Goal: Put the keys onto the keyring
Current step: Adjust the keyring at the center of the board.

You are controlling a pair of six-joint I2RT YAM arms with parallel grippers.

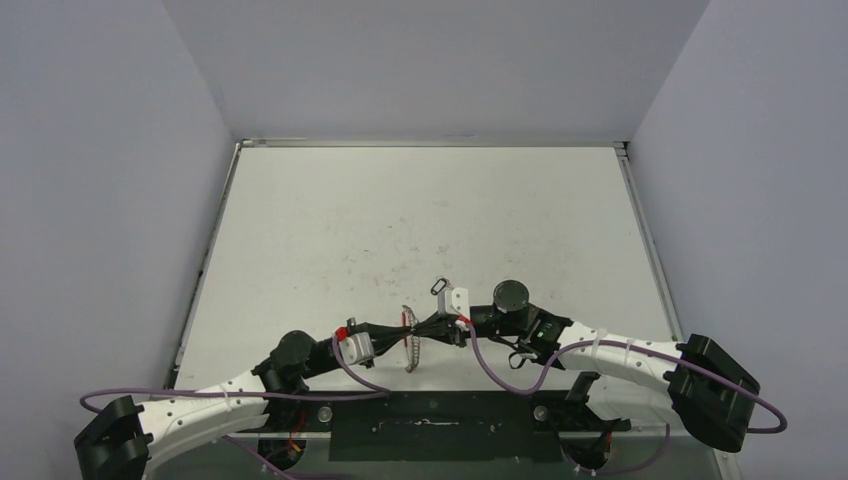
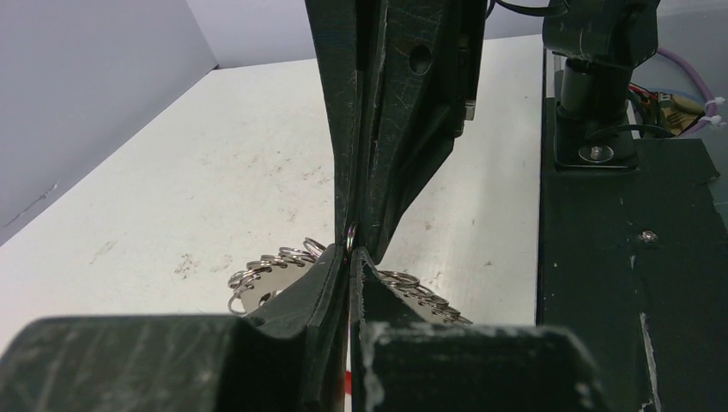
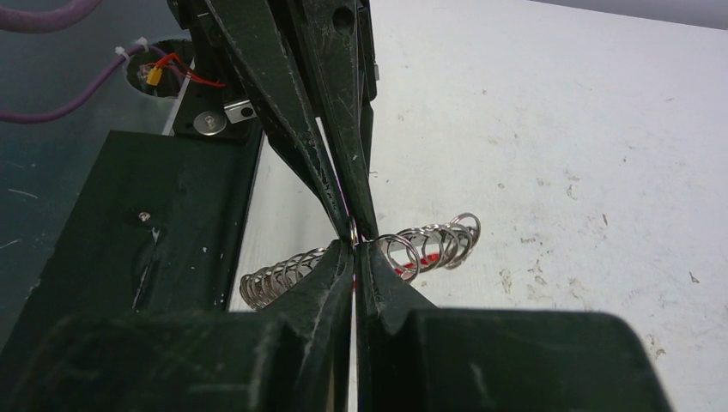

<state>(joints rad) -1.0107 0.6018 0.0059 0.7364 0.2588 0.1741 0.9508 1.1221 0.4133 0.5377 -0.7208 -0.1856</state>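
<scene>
The keyring [image 1: 410, 352] stands on edge between the two arms near the table's front, a thin ring strung with many small silver rings. My left gripper [image 1: 414, 332] and right gripper [image 1: 440, 326] meet tip to tip on it. In the left wrist view the left gripper [image 2: 350, 251] is shut on the ring's thin wire, with small rings [image 2: 268, 264] fanned out on both sides and a bit of red sleeve [image 2: 348, 379] low between the jaws. In the right wrist view the right gripper [image 3: 354, 244] is shut on the same wire, with its small rings [image 3: 433, 242] beside it. A small key [image 1: 438, 288] with a dark looped head shows just beyond the right gripper.
The white tabletop [image 1: 420, 210] is scuffed and ringed by grey walls. A black base plate [image 1: 440, 425] runs along the near edge under both arms, and purple cables [image 1: 500, 375] loop beside them.
</scene>
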